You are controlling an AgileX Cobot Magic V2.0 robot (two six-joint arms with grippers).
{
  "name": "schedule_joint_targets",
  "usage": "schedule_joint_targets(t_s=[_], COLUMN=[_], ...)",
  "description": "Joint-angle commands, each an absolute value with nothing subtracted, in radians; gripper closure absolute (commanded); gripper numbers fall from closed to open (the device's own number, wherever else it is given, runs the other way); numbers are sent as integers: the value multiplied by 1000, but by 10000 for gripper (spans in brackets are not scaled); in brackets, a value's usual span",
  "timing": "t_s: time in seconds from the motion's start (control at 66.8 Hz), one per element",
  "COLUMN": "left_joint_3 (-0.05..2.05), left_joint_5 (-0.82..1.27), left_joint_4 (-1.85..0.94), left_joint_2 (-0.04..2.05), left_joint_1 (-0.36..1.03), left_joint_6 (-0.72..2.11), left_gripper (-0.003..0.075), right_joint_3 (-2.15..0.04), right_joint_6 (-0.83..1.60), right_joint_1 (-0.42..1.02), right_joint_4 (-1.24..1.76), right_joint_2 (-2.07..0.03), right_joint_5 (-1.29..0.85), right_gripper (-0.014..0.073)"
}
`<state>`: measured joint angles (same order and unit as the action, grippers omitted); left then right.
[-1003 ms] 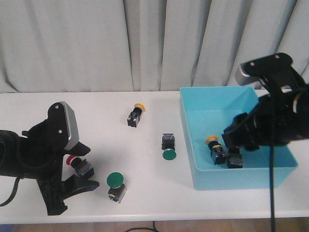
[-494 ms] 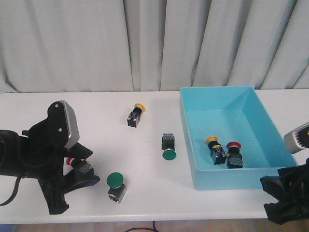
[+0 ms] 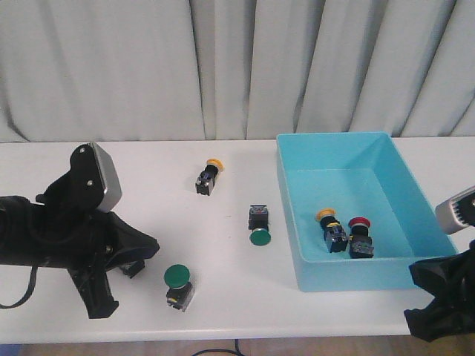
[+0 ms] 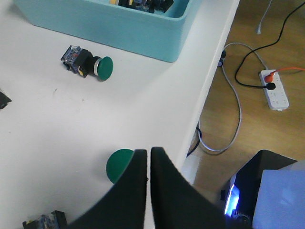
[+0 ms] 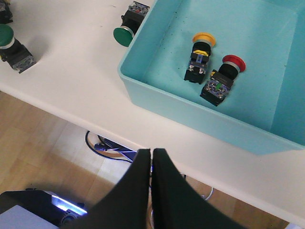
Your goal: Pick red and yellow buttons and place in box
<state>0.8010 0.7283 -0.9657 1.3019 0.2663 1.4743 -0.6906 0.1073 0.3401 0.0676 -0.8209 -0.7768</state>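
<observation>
A yellow button (image 3: 330,228) (image 5: 200,55) and a red button (image 3: 360,237) (image 5: 224,76) lie side by side in the turquoise box (image 3: 356,274) (image 5: 190,117). Another yellow button (image 3: 208,178) lies on the white table behind the middle. My left gripper (image 3: 151,248) (image 4: 148,150) is shut on nothing, high over the table's front left. A black switch body (image 3: 133,268) (image 4: 45,222) pokes out beneath it, its cap hidden. My right gripper (image 5: 151,151) is shut and empty, above the table's front edge beside the box's near right corner.
Two green buttons lie on the table: one (image 3: 260,225) (image 5: 129,24) left of the box, one (image 3: 179,285) (image 4: 119,164) next to my left fingers. A power strip (image 4: 274,90) and cables lie on the floor past the table's front edge. Curtains hang behind.
My right arm left the box and dropped to the front right, with a red button now showing in the box. My left gripper went from open to shut and now hides the table's red cap.
</observation>
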Motion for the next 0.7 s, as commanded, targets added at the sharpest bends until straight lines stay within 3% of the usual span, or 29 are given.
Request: schedule_joint_targets(t_s=[0.0, 0.689], left_joint_3=[827, 827], left_joint_5=[725, 725], left_joint_4=[-1030, -1030], left_joint_2=[1280, 1279], left_joint_1=[269, 269], left_joint_6=[1464, 1464], left_gripper=[728, 728], right_joint_3=[-718, -718], right_joint_6=[115, 116], right_joint_1=[341, 341], right_joint_4=[66, 65], right_joint_2=[-813, -813], right_joint_5=[-731, -759], right_gripper=[601, 601])
